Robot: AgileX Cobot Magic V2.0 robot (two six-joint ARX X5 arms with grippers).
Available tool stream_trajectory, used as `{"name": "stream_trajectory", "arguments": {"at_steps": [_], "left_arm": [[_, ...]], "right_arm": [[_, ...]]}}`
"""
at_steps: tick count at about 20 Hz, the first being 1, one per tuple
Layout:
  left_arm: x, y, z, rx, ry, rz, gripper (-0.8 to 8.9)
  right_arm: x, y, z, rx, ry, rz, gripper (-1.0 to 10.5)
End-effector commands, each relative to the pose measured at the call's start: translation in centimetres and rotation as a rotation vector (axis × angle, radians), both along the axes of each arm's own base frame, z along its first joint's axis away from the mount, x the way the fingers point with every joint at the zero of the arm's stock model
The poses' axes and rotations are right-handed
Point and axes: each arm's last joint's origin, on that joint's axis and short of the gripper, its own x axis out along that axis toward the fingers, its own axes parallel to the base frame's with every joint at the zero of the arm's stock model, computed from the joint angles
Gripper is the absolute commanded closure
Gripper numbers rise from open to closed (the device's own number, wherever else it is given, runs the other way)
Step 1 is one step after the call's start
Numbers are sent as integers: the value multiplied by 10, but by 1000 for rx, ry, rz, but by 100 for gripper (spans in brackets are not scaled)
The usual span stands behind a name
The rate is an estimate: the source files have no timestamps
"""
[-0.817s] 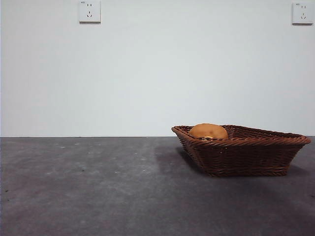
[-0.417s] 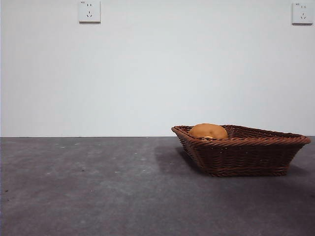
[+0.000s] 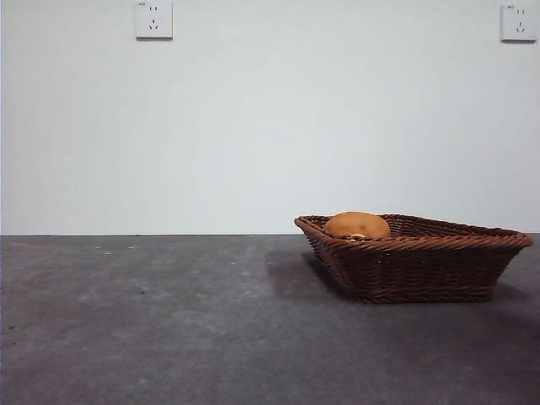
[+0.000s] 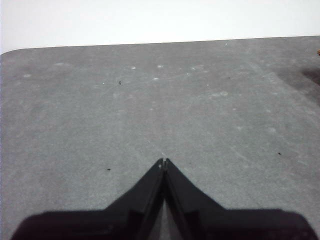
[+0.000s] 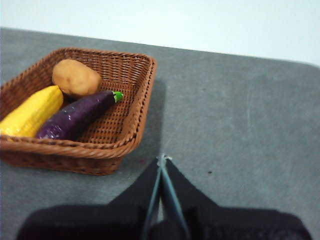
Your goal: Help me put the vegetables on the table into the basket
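The brown wicker basket (image 3: 422, 261) stands on the dark grey table (image 3: 169, 321) at the right of the front view, with the orange-brown potato (image 3: 358, 224) showing over its rim. In the right wrist view the basket (image 5: 135, 120) holds all three vegetables: the potato (image 5: 76, 77), a yellow vegetable (image 5: 31, 111) and the purple eggplant (image 5: 77, 115) lying side by side. My right gripper (image 5: 162, 159) is shut and empty, above the table just beside the basket. My left gripper (image 4: 163, 162) is shut and empty over bare table, away from the basket.
Two white wall sockets (image 3: 153, 19) (image 3: 518, 21) sit high on the white wall behind. The table's far edge (image 4: 150, 44) shows in the left wrist view. Neither arm appears in the front view.
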Motion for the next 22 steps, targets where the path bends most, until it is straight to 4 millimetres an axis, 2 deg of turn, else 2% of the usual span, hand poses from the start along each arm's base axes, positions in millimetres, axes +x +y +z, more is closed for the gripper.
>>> {"name": "stream_trajectory", "arguments": {"at_steps": [1, 5, 8, 13, 22], "left_arm": [[0, 0, -3, 11, 3, -1, 817], [0, 0, -3, 11, 3, -1, 817], [0, 0, -3, 11, 3, -1, 817], [0, 0, -3, 11, 3, -1, 817], [0, 0, -3, 11, 3, -1, 817]], "right_arm": [[0, 0, -3, -43, 0, 1, 963], [0, 0, -3, 61, 10, -21, 963], [0, -1, -3, 76, 11, -42, 963], [0, -4, -3, 168, 14, -172, 963], [0, -3, -3, 179, 17, -146, 963]]}}
